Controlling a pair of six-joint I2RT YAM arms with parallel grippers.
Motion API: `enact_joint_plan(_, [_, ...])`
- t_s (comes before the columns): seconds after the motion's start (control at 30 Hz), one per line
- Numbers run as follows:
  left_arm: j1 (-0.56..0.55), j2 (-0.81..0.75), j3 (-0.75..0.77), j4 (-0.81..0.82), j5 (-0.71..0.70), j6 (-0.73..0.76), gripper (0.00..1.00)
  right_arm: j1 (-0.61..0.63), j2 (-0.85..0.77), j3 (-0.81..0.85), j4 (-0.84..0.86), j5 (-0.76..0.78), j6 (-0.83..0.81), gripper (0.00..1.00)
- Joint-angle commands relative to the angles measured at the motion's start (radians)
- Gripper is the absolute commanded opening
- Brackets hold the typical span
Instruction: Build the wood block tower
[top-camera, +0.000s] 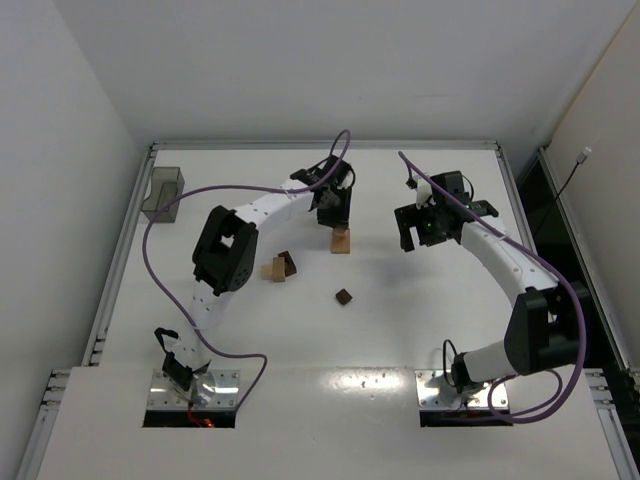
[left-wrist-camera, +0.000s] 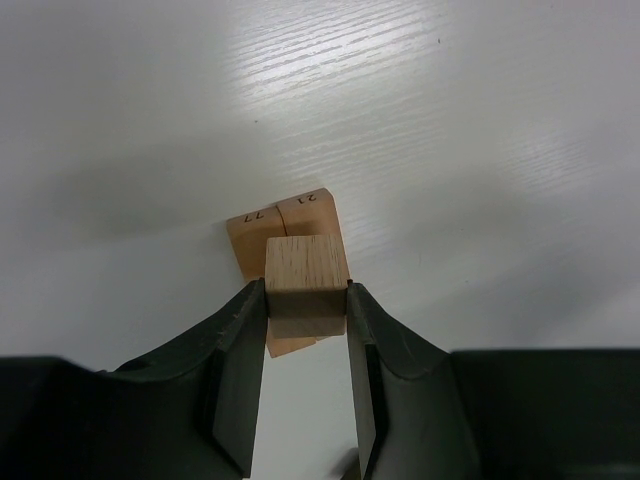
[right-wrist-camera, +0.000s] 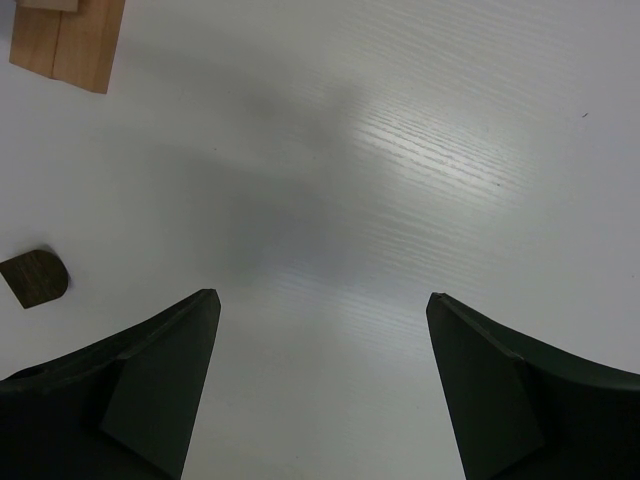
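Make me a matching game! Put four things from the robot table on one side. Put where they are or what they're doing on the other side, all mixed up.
Things:
1. pale cube
2. dark block nearest the robot's bases
3. grey bin
4. right end effector

Places or states:
A. far left corner of the table
B. open, holding nothing
C. gripped by the left end effector, over two tan blocks
D. lying by itself, touching no other block

Pairs: 1-C, 2-D, 3-A, 4-B
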Motion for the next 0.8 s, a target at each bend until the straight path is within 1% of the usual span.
enact_joint_plan(0.0, [-0.019, 0.009, 0.033, 0.023, 0.011, -0.022, 0.00, -0.004, 0.003, 0.001, 0.027, -0.010, 0.014, 0.81])
enact_joint_plan(0.43, [-0.019, 0.009, 0.014, 0.023, -0.009, -0.022, 0.00, -0.004, 0.012, 0.011, 0.027, -0.010, 0.014, 0.81])
enact_joint_plan(0.6, [-0.019, 0.009, 0.005, 0.023, -0.038, -0.022, 0.00, -0.004, 0.012, 0.011, 0.027, -0.010, 0.014, 0.81])
enact_joint_plan(0.77, [-0.019, 0.009, 0.005, 0.023, -0.029, -0.022, 0.00, -0.004, 0.012, 0.011, 0.027, -0.010, 0.014, 0.81])
